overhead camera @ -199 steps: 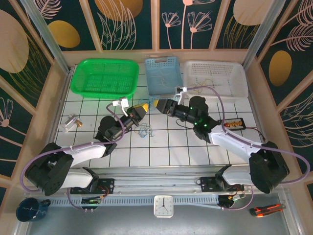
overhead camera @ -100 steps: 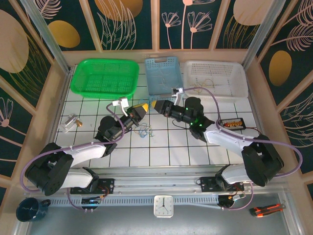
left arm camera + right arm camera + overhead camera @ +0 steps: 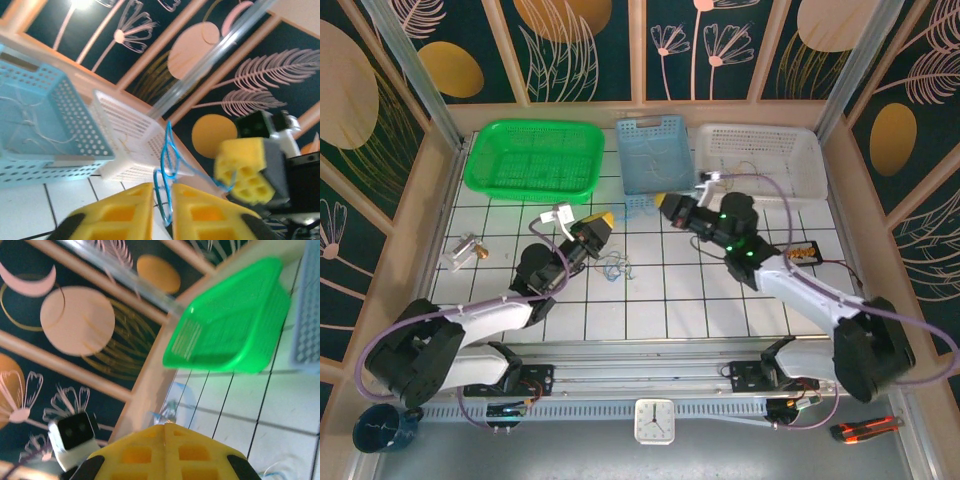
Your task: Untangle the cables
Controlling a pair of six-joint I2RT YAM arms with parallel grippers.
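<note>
A small tangle of cables (image 3: 616,266), blue and white, lies on the tiled table between the arms. A separate blue cable (image 3: 169,155) hangs through the narrow gap between my left gripper's (image 3: 162,186) yellow fingers, which stand slightly apart. It then runs to the right gripper's fingers (image 3: 245,170). My right gripper (image 3: 165,425) is shut, with the blue cable (image 3: 167,412) coming out at its tip. From above, the left gripper (image 3: 600,220) and right gripper (image 3: 667,205) hover above the table, a short way apart, just in front of the blue basket.
Along the back stand a green basket (image 3: 532,158), a blue basket (image 3: 652,150) holding thin white wires, and a white basket (image 3: 760,158) with a tan wire. A black tray with orange parts (image 3: 800,251) sits right. A small clear item (image 3: 465,252) lies left.
The right gripper has closed on the blue cable and drawn back to the right, away from the left gripper. The left gripper's fingers have parted a little.
</note>
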